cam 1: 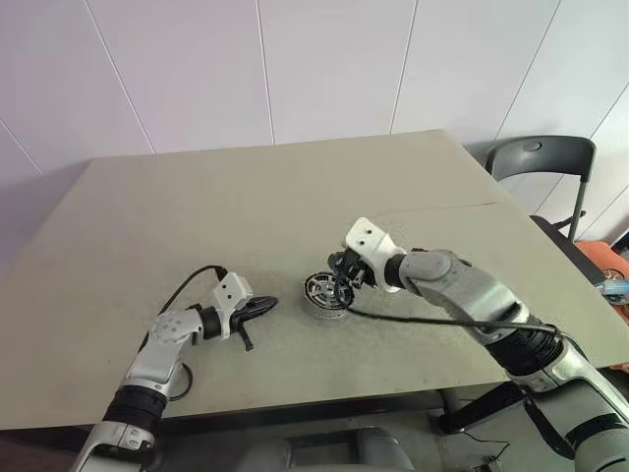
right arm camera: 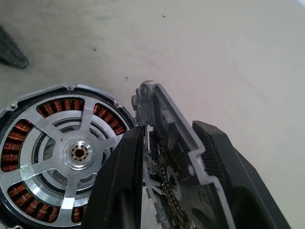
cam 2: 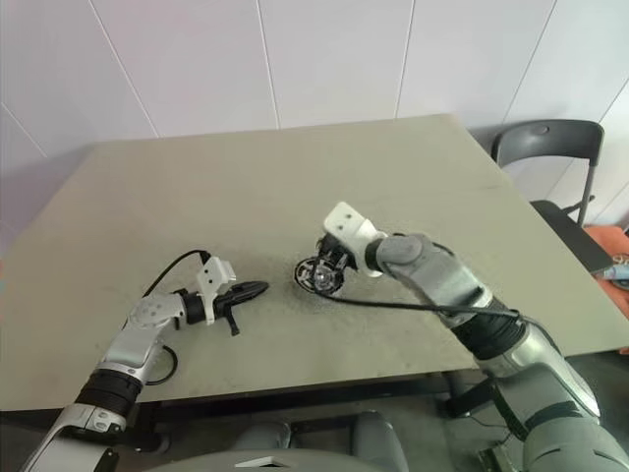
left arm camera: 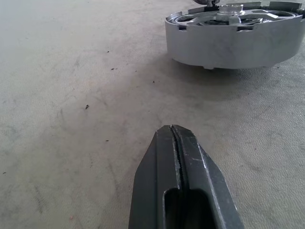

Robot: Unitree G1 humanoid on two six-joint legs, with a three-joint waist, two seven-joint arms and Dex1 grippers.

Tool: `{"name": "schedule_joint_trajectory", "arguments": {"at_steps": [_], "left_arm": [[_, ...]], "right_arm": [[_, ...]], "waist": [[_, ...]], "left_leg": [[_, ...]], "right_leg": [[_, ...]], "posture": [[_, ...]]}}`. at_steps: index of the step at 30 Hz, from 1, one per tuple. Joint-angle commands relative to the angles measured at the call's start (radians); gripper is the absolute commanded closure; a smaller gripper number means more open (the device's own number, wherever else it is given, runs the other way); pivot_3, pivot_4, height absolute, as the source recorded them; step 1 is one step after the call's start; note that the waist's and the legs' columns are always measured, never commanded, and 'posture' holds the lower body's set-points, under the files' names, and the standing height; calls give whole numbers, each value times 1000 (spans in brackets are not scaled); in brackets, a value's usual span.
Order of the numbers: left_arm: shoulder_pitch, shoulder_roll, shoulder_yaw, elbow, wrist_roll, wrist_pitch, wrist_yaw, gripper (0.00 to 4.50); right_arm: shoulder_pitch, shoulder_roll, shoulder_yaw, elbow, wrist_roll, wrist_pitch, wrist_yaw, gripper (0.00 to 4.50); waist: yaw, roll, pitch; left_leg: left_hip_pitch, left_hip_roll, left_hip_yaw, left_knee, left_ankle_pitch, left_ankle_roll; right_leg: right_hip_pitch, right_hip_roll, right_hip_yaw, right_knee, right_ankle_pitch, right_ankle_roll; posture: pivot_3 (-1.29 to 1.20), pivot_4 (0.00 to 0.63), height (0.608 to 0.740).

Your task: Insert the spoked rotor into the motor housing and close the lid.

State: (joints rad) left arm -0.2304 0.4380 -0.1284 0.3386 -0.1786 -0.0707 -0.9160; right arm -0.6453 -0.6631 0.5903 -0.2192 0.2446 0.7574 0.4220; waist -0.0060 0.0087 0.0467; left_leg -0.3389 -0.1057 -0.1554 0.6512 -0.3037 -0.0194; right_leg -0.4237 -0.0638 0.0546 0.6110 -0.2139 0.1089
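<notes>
The motor housing (right arm camera: 28, 143) lies flat on the table (cam 1: 246, 206), copper windings showing around its rim. The spoked rotor (right arm camera: 78, 152) sits inside it, silver spokes and hub facing up. My right gripper (right arm camera: 169, 131) hovers just over the housing's right edge, shut on the lid (right arm camera: 157, 102), a grey metal cap held on edge between the two fingers. In the head view this gripper (cam 1: 342, 280) sits right beside the housing (cam 1: 322, 291). My left gripper (cam 1: 257, 310) rests low over the table to the housing's left, shut and holding nothing, a short gap away from it.
A black cable (cam 1: 413, 320) trails from my right wrist across the table. A dark chair (cam 1: 541, 157) stands past the table's far right corner. The table's front edge runs close below both arms.
</notes>
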Motion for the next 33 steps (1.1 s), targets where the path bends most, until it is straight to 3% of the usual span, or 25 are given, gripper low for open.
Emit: {"name": "schedule_joint_trajectory", "arguments": {"at_steps": [1,6,10,13,24,31,33], "left_arm": [[-21,-2,9,-16,3,-14,-1,4500],[-27,-6,10,-32,1,3,3,4500],[-29,-4,11,-53,-1,20,7,4500],[-33,-2,12,-62,-2,32,7,4500],[-45,3,14,-70,2,49,6,4500],[-45,6,19,-70,-2,44,4,4500],[-46,7,23,-70,-5,41,2,4500]], "right_arm": [[-5,6,29,-39,-111,-50,33,3249],[4,49,10,-37,-168,-44,75,3249],[21,93,-46,-38,-143,-9,114,1974],[25,173,-159,-36,-28,100,154,1058],[4,288,-399,-24,267,372,275,1058],[44,287,-375,77,141,163,210,1058],[67,278,-343,111,85,86,202,690]], "waist": [[0,-1,0],[-1,-2,-1],[-2,-3,-2],[-1,-3,-2],[-3,-4,-2],[-3,-4,-2],[-3,-4,-2]], "left_leg": [[0,0,0,0,0,0],[1,0,0,0,0,0],[1,0,0,0,0,0],[1,0,0,0,0,-1],[1,0,-1,0,0,-1],[1,0,0,0,0,-1],[1,0,0,0,0,-1]], "right_leg": [[0,0,0,0,0,0],[0,0,0,1,0,0],[0,0,0,2,0,0],[0,0,0,2,0,0],[0,0,0,2,0,-1],[0,0,0,2,0,-1],[0,0,0,2,0,-1]], "posture": [[0,0,740],[0,0,740],[0,0,740],[0,0,740],[0,0,740],[0,0,740],[0,0,740]]}}
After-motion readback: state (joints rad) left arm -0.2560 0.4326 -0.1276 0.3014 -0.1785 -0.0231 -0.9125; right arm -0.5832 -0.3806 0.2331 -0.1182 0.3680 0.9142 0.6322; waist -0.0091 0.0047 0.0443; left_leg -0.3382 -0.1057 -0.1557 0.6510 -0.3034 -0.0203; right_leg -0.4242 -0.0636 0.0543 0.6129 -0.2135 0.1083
